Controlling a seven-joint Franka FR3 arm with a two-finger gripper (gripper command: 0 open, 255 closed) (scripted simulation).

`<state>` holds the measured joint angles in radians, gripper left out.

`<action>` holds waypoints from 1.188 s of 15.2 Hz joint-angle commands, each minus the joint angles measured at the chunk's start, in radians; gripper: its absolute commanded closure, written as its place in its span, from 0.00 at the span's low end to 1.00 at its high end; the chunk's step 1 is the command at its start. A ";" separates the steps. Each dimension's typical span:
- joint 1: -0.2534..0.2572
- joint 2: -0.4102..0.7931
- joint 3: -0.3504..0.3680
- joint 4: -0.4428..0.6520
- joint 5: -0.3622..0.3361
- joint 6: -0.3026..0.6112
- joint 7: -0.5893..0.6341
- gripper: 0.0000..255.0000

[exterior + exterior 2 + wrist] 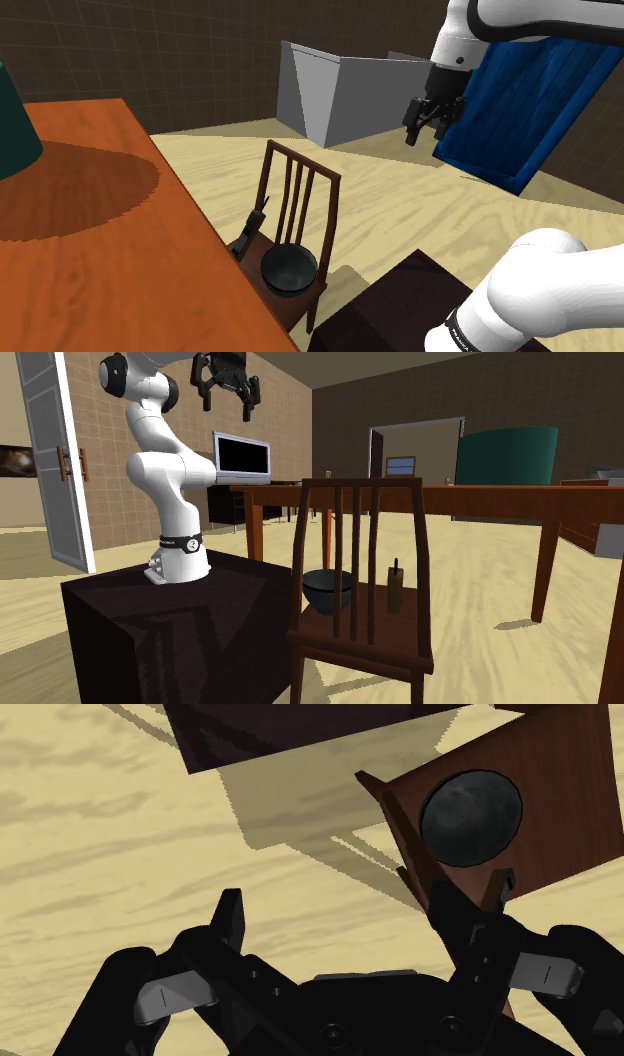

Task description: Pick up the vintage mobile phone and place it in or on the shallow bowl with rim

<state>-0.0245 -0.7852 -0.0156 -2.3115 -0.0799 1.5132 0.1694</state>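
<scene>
The pincer (pixel 432 120) hangs released high above the chair (pixel 360 649), well apart from it. In the wrist view its two black fingers (pixel 230 919) stand apart, with only pale wood-grain floor (pixel 100 834) between them. The vintage mobile phone (pixel 248 232), a small brown handset with a thin dark aerial, stands upright on the chair's seat. It is at the seat edge nearest the orange-brown counter (pixel 90 230) and near the shallow bowl (pixel 289 268). The bowl is dark and rests on the same seat. In the second exterior view the chair's back slats cross in front of the bowl and cut it into strips, while the phone shows through the gap between the last slat and the chair's post. In the wrist view one finger covers most of the phone, so only a brown sliver with a dark tip peeks out at the seat's edge. There the bowl reads as a dark round disc on the seat. The phone's keys and face are too small to make out. The dark stand (pixel 400 300) sits just beside the chair, cut off by the shoulder view's edge.
</scene>
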 commanded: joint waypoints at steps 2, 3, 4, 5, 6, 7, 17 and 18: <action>-0.001 0.001 0.023 -0.022 0.012 0.025 0.041 0.00; -0.003 0.003 0.046 -0.043 0.025 0.050 0.082 0.00; -0.004 0.008 0.070 -0.061 0.037 0.075 0.123 0.00; -0.005 0.015 0.093 -0.078 0.049 0.101 0.164 0.00; -0.007 0.025 0.117 -0.093 0.060 0.128 0.204 0.00; -0.008 0.037 0.141 -0.106 0.071 0.155 0.245 0.00; -0.050 0.275 0.385 -0.131 0.117 0.431 0.663 0.00; -0.059 0.310 0.410 -0.122 0.111 0.457 0.707 0.00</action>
<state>-0.0741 -0.5155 0.3676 -2.4461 0.0358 1.9411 0.8262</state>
